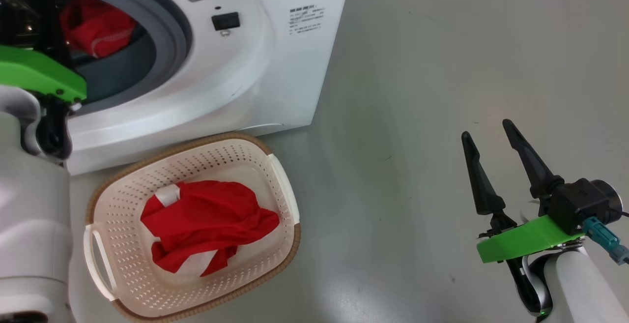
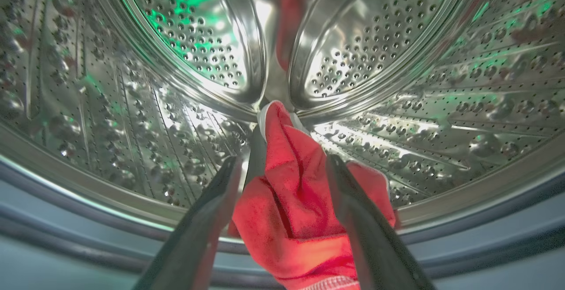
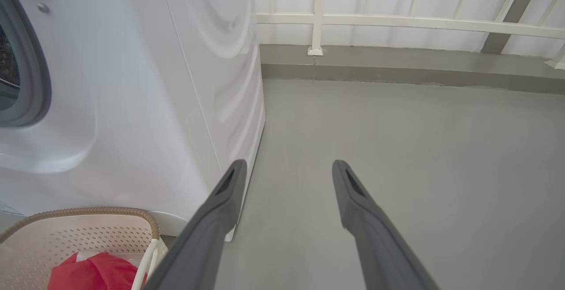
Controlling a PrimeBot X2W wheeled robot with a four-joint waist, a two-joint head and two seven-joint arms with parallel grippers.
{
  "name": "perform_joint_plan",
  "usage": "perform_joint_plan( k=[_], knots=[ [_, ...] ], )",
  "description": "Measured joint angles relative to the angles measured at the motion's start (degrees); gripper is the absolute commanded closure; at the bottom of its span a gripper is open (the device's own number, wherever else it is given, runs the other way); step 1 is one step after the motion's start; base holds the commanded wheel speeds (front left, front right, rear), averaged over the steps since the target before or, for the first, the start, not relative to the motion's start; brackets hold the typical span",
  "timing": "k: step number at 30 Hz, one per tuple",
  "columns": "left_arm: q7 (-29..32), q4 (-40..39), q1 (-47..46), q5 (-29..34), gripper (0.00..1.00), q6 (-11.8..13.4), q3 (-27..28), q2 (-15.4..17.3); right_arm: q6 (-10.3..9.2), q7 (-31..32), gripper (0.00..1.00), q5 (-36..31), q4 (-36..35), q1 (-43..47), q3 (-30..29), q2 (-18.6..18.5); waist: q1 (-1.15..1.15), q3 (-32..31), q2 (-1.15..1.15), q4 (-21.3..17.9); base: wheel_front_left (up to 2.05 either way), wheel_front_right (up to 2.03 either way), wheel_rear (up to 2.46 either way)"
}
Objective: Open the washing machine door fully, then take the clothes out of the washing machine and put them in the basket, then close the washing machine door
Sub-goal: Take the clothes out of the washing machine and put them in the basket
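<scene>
Left gripper [image 2: 282, 161], fingers apart, straddles the clothes [image 2: 291, 219] inside the drum [image 2: 397, 104].

Basket [image 1: 123, 205] on the floor [image 1: 417, 116] before the washing machine [image 1: 275, 67], one garment [image 1: 206, 220] in it, another garment [image 2: 291, 201] inside the drum [image 2: 375, 38], between the fingers [image 2: 198, 237] of the left gripper [image 2: 282, 161]

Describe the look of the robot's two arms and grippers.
The right gripper and left gripper each have two long, dark, tapering fingers. Bright green brackets sit at the wrists, on glossy white forearms. A teal plug enters the right wrist's black block.
</scene>
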Motion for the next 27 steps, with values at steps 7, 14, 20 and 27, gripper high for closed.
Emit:
perform_joint_plan(
  k=[7,14,20,27],
  knots=[
    [11.29,4.38,-3.86,-3.74,0.0,-0.04,-5.65,0.14,0.0,0.0,0.0,-0.02,1.02,-0.12,-0.94,0.23,0.0,0.22,0.0,-0.67,0.0,0.0,0.0],
    [19.85,9.12,-4.03,-4.56,0.0,-0.04,-9.26,2.48,0.0,0.0,0.0,-0.02,2.03,-1.15,-0.93,0.93,0.0,-0.2,0.0,-1.39,0.0,0.0,0.0],
    [24.72,11.54,-4.14,-6.13,0.0,-0.04,-9.64,2.91,0.0,0.0,0.0,-0.02,2.21,-1.15,-0.33,1.4,0.0,-0.39,0.0,-2.37,0.0,0.0,0.0],
    [22.17,11.66,-4.5,-6.53,1.0,-0.05,-10.57,3.85,0.0,0.0,0.0,-0.01,2.05,-1.14,0.1,1.64,0.0,-0.26,0.0,-3.31,0.0,0.0,0.0]
  ],
)
